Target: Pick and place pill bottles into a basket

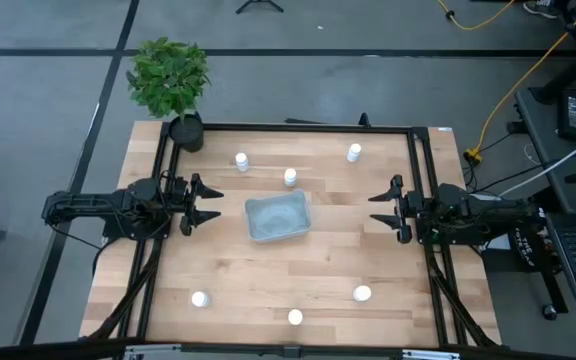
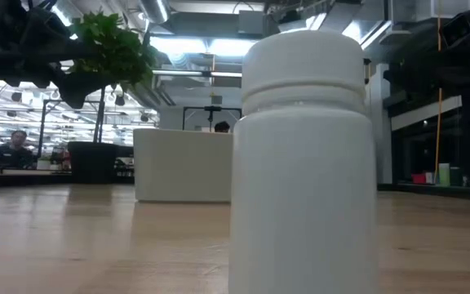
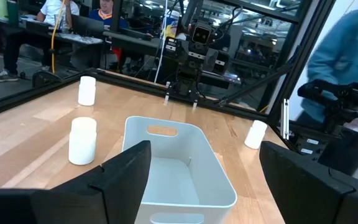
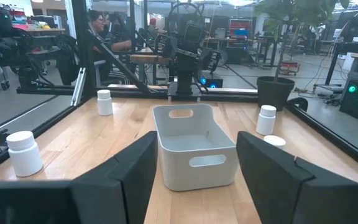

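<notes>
The pale blue-grey basket (image 1: 278, 216) stands on its base at the middle of the table. Three white pill bottles stand upright at the far side (image 1: 241, 161) (image 1: 290, 177) (image 1: 354, 152), and three near the front edge (image 1: 199, 298) (image 1: 295, 317) (image 1: 362, 294). One bottle (image 2: 304, 163) fills the low view. My left gripper (image 1: 216, 204) is open, left of the basket and pointing at it; its wrist view shows the basket (image 3: 179, 168) between the fingers. My right gripper (image 1: 374, 209) is open, right of the basket (image 4: 194, 146), also pointing at it. Neither touches anything.
A potted plant (image 1: 171, 85) stands at the table's far left corner. A dark frame (image 1: 298, 127) runs along the far edge and both sides. Bare wood lies between the basket and the near bottles. People show in the room beyond (image 3: 347, 74).
</notes>
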Motion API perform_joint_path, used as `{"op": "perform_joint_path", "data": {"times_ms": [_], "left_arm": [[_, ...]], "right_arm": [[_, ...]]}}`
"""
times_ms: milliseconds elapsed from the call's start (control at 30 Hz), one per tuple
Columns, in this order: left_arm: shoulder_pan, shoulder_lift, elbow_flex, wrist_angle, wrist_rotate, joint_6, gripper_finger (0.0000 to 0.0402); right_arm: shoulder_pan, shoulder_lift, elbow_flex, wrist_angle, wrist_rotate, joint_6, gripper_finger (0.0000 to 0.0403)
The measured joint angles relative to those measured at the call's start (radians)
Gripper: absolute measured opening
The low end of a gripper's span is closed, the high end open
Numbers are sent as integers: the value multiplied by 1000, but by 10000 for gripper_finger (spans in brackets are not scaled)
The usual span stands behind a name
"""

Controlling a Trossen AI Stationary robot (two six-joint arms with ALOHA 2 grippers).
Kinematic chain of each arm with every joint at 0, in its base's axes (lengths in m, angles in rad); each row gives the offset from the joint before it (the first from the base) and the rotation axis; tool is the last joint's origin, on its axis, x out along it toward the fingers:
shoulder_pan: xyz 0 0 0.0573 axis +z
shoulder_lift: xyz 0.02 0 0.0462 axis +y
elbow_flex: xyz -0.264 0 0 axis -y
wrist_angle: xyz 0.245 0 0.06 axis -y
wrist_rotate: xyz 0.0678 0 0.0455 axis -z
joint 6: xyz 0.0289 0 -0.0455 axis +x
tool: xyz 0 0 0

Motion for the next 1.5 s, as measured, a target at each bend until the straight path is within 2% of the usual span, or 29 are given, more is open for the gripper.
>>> {"op": "perform_joint_path", "data": {"times_ms": [667,933,1133,1300,1500], "left_arm": [[0,0,0,0,0,0,292],[0,0,0,0,0,0,292],[0,0,0,0,0,0,292],[0,0,0,0,0,0,292],[0,0,0,15,-16,0,292]], "right_arm": [[0,0,0,0,0,-1,223],[0,0,0,85,0,11,223],[0,0,0,181,10,155,223],[0,0,0,220,112,326,223],[0,0,0,307,195,440,223]]}}
